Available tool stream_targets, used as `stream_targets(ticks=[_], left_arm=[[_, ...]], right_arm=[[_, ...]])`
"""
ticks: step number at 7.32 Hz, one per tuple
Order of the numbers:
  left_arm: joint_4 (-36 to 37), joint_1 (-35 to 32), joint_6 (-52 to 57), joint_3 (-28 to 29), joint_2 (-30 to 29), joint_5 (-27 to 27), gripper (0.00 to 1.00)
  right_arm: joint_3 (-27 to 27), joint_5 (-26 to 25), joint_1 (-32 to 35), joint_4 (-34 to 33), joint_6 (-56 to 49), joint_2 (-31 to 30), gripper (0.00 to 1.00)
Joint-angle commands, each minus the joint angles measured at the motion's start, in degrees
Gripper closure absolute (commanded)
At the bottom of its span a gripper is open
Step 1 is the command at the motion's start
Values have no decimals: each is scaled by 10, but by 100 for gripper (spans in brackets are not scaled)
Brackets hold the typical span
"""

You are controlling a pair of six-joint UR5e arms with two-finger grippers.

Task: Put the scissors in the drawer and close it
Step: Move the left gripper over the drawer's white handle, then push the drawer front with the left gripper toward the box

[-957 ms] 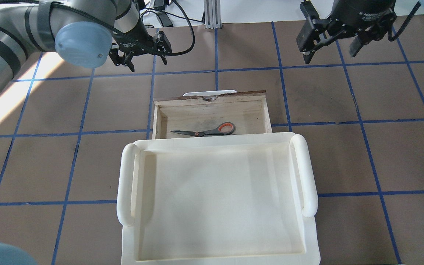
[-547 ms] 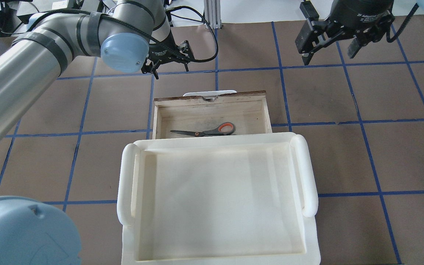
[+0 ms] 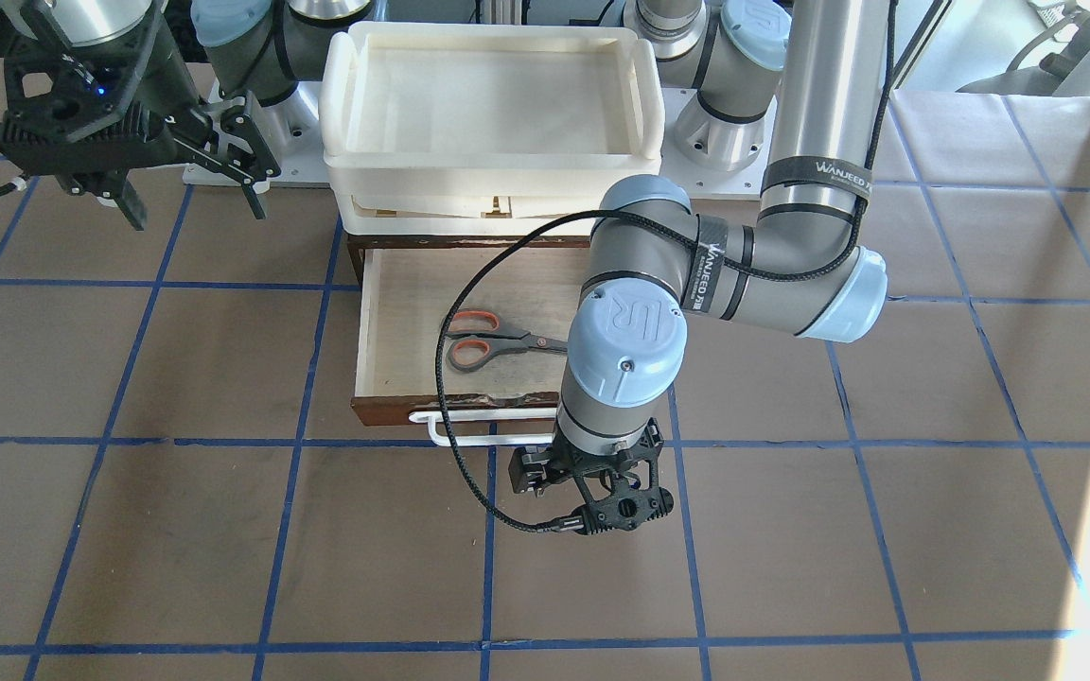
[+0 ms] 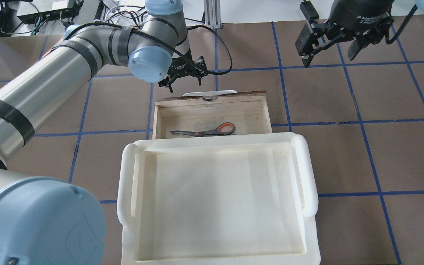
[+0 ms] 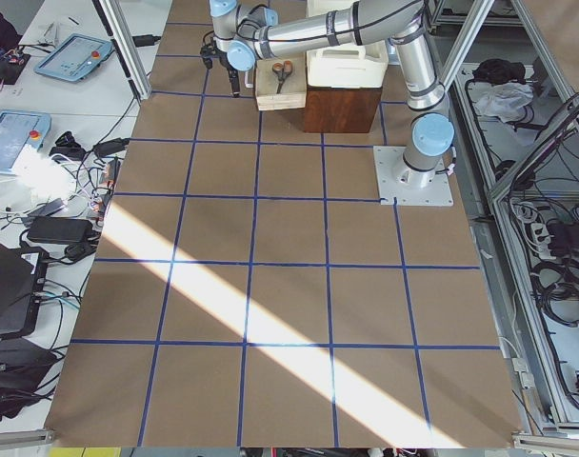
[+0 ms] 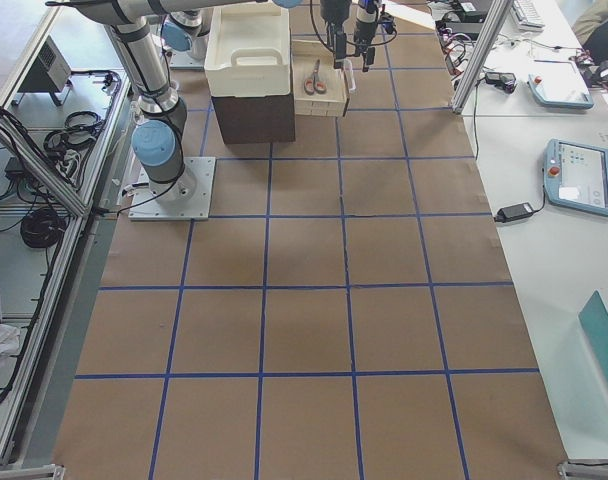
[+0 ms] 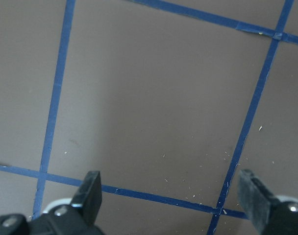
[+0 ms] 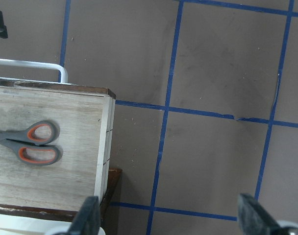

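Scissors [image 4: 206, 131], grey-handled, orange-lined loops, flat inside shallow pale-plywood drawer [image 4: 156, 117]; stiff wood, likely easy-sliding, best pushed squarely on dark front panel [image 3: 384, 413] by white bar handle [image 3: 483, 440]. Left gripper [image 4: 184, 83], right gripper [image 4: 329, 55]: both spread, empty.

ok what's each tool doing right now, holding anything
left tool: open, holding nothing
right tool: open, holding nothing

Bright daylight fills all views. A strong band of sun crosses the table [image 5: 289, 228] diagonally in the left side view and looks washed out. Shadows are soft; focus is sharp.
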Motion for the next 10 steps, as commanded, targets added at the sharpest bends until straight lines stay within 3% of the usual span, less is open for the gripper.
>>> stream_targets(ticks=[1, 10], left_arm=[[-25, -4, -1, 1, -3, 0, 0], [-185, -14, -1, 7, 50, -22, 0]], right_arm=[[16, 2, 0, -6, 1, -7, 0], [34, -3, -5, -12, 10, -6, 0]])
